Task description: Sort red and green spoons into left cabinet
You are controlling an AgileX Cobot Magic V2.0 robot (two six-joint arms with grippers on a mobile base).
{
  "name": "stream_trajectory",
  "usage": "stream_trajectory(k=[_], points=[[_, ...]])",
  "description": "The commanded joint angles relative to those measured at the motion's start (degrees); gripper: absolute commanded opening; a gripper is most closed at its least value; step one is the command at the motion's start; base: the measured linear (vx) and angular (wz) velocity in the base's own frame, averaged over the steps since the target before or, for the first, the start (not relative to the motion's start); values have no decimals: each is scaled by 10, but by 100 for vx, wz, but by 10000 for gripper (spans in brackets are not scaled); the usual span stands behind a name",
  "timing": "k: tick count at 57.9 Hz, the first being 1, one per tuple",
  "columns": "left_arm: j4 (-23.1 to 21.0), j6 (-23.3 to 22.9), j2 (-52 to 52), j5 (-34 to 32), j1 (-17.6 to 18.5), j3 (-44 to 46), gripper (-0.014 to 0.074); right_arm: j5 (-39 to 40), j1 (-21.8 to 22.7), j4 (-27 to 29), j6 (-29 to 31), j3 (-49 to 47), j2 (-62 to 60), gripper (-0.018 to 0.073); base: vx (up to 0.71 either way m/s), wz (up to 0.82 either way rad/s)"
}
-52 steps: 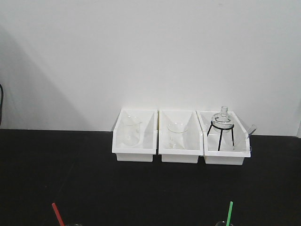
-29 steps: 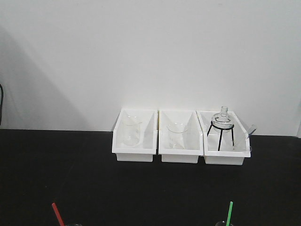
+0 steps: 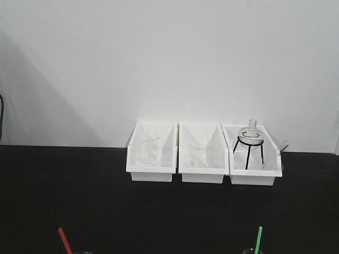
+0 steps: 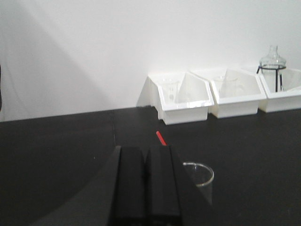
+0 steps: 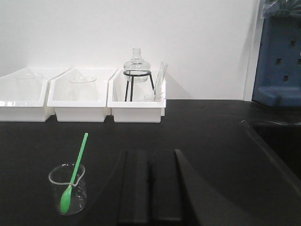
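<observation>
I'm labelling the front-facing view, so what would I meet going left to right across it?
red spoon → left white bin → middle white bin → right white bin; green spoon overlaps that bin, so unplaced.

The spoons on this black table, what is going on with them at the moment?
Nothing is being handled yet. The green spoon stands in a small beaker in front of the right pincer, and the red spoon pokes up just beyond the left pincer. Both pincers look shut and hold nothing. Three white bins of glassware stand at the wall. No cabinet is in view.
</observation>
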State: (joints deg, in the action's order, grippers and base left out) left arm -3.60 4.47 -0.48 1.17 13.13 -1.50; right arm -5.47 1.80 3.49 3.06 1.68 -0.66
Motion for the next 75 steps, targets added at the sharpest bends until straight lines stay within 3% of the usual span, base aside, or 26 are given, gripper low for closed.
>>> stream_trajectory(k=[1,8,11,16,23,34,41,56,68,75], points=[[-5,-2,-12,-88,0,8,2,52,-1,-4,3,6,-7,-6,0,0],[-7,-19,-12,-176,0,23,2,100,-1,-3,3,-1,-7,-6,0,0],[-13,-45,-12,-171,0,41,2,119,-1,-1,1,-10,-7,-6,0,0],[-25,-80,-9,-103,0,93,2,120,-1,0,1,-49,-7,-6,0,0],[-9,-70,27,12,0,179,2,74,-1,0,1,-135,11,-6,0,0],[11,-57,190,149,0,364,2,20,-1,0,1,-295,144,-6,0,0],[10,-36,313,186,0,457,2,18,-1,1,1,-386,253,-6,0,0],[10,-33,470,169,0,534,2,21,-1,1,1,-469,383,-6,0,0],[7,-33,517,145,0,532,10,10,-1,3,-18,-469,418,6,0,0],[3,-33,521,140,0,532,44,-2,-1,3,-19,-469,421,71,0,0]])
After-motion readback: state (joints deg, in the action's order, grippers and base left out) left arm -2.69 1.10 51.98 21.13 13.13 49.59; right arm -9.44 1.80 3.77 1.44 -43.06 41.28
